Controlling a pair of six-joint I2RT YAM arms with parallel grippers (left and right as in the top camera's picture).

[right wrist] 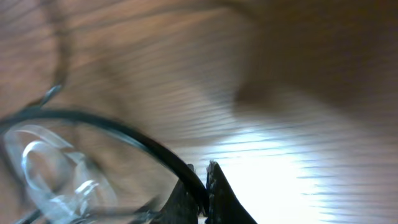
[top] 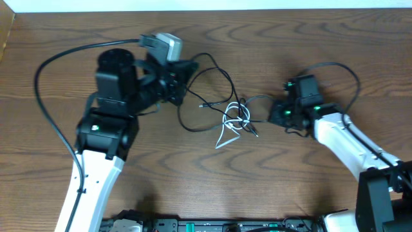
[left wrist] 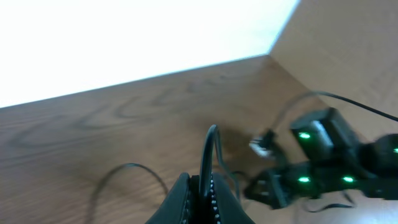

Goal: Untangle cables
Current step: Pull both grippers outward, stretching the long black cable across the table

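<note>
Thin black cables [top: 219, 76] and a white cable [top: 230, 126] lie tangled at the middle of the wooden table [top: 270, 45]. My left gripper [top: 182, 82] is shut on a black cable at the tangle's left; in the left wrist view the cord [left wrist: 208, 152] rises from between the closed jaws [left wrist: 202, 190]. My right gripper [top: 273, 115] is shut on a black cable at the tangle's right; in the right wrist view the cord [right wrist: 112, 127] runs into the closed jaws [right wrist: 204, 186], with the white loops [right wrist: 50, 171] blurred at the left.
The arms' thicker black wires [top: 45, 96] loop over the table at left and right [top: 344, 71]. A pale wall [top: 206, 5] borders the far edge. A black equipment rail [top: 212, 224] runs along the near edge.
</note>
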